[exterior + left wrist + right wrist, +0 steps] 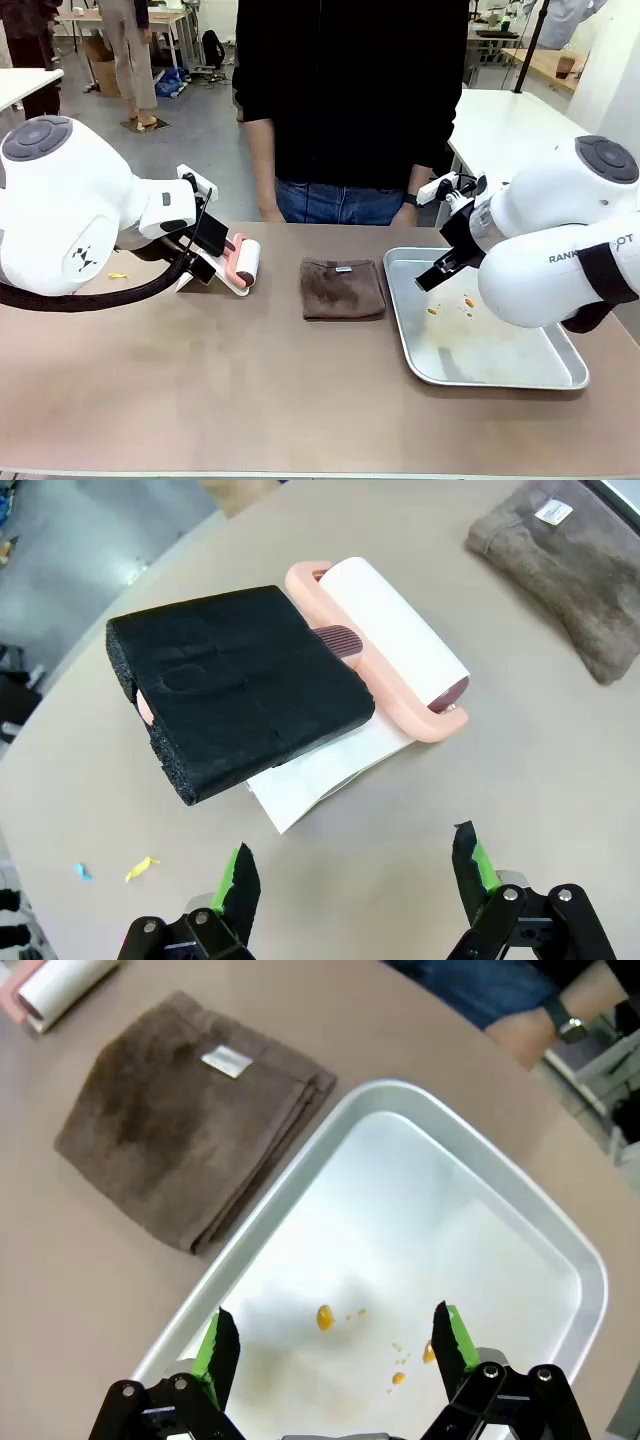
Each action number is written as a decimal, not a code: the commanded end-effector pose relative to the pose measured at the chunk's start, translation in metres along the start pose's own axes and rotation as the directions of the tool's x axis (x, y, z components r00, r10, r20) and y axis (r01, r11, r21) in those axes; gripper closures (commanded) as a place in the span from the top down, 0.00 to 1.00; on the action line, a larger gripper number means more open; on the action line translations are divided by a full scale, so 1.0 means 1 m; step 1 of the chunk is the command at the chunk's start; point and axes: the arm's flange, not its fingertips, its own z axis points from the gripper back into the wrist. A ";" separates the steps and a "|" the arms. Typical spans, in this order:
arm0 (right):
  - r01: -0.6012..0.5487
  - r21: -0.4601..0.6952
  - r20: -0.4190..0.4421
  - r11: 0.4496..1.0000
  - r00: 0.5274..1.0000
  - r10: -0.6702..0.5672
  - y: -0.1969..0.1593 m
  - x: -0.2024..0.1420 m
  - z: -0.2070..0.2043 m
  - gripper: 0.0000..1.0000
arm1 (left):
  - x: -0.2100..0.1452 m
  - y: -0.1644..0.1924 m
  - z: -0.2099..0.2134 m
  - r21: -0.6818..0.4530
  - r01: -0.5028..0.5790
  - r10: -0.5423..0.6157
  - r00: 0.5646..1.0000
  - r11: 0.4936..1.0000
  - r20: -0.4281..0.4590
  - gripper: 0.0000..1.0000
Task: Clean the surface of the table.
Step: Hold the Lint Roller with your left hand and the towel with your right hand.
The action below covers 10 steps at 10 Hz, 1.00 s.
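Observation:
The tan-brown table [250, 390] holds a lint roller [241, 265] with a pink frame, a white roll and a black foam grip [240, 685], lying on a white sheet. My left gripper [206, 252] hovers just short of that roller, and in its wrist view the left gripper [355, 875] stands open with nothing between the fingers. A folded brown cloth [343, 288] lies mid-table. My right gripper [446, 266] hangs over the metal tray [500, 375]. In the right wrist view the right gripper [335, 1340] is open and empty above orange crumbs [325, 1317].
A person in a black top [350, 90] stands at the far edge, hands down by the table. Small yellow [142, 866] and blue [82, 871] scraps lie left of the roller. In the right wrist view the cloth [190, 1120] lies against the tray rim [380, 1090].

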 end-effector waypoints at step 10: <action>0.000 0.000 0.001 1.000 1.000 0.000 0.000 0.000 0.000 1.00 | 0.000 0.000 0.000 0.000 0.000 0.000 1.000 1.000 0.000 1.00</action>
